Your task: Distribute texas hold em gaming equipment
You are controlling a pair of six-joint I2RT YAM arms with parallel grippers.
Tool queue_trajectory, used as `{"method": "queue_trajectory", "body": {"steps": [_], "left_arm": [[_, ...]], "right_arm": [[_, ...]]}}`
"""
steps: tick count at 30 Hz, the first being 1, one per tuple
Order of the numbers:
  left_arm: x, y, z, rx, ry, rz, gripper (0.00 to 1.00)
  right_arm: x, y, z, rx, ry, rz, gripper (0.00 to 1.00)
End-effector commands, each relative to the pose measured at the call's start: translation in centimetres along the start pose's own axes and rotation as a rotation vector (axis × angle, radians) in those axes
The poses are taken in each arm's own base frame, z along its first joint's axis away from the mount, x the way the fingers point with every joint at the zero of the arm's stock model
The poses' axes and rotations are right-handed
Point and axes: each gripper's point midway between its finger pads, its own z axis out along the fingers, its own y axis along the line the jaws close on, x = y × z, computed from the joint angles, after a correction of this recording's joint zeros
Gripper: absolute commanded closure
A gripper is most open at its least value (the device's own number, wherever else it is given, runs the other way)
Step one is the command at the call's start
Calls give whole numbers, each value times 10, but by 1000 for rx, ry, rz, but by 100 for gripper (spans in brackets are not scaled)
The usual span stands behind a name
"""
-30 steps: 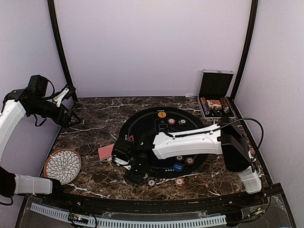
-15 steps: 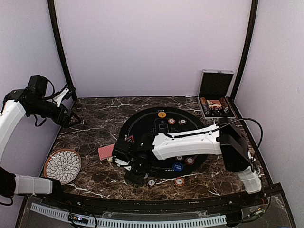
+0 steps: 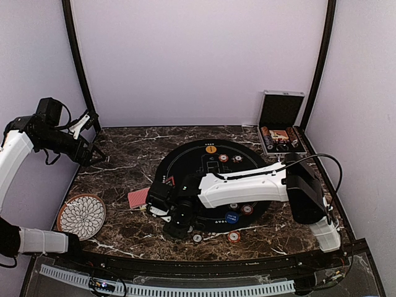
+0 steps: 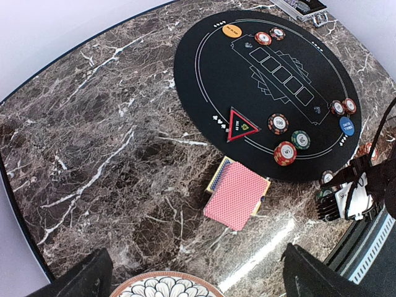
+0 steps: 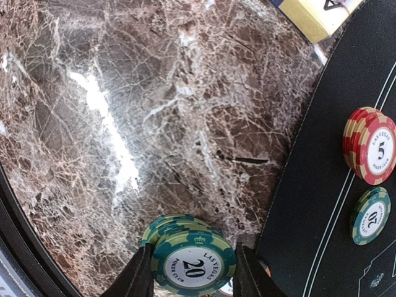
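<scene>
A stack of green poker chips (image 5: 189,257) marked 20 sits between the fingers of my right gripper (image 5: 192,272), which is shut on it just above the marble, left of the black mat (image 5: 346,124). On the mat nearby are a red chip stack (image 5: 371,153) and a green chip (image 5: 370,215). From above, my right gripper (image 3: 175,230) is low at the mat's front left edge. Red-backed cards (image 4: 238,196) lie on a card box beside the mat. An orange button (image 4: 232,29) and a blue button (image 4: 347,126) rest on the mat. My left gripper (image 3: 93,151) hangs open, high at the back left.
A flower-patterned plate (image 3: 81,215) sits at the front left. An open chip case (image 3: 281,139) stands at the back right corner. Loose chips (image 3: 233,236) lie near the front edge. Dark frame posts rise at both back corners.
The right gripper's jaws have narrowed onto the green chip stack. Both arms have barely moved.
</scene>
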Motion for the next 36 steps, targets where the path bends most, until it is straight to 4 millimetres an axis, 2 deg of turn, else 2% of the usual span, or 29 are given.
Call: {"method": "queue_trajectory", "body": {"steps": [1,10,18,28,31,36], "left_arm": [[1,-3,-4,3,-3,11,1],[1,-3,-4,5,-4,10,1],[2,-3,-4,4,-1,10,1],[2,-3,-4,2,-2,11,1],[2,-3,-4,1,0,11,1],[2,-3,-4,1,-3,11,1]], "right_arm": [[-7,-1,-7,-6,-22,8,67],[-14,5,-23,-42,-52,18,74],[-15,10,-34,-51,-65,17,75],[-23,7,-49,-32,-90,22,78],[-20,7,-45,-32,-80,21,78],[-11,4,-26,-16,-53,23,78]]}}
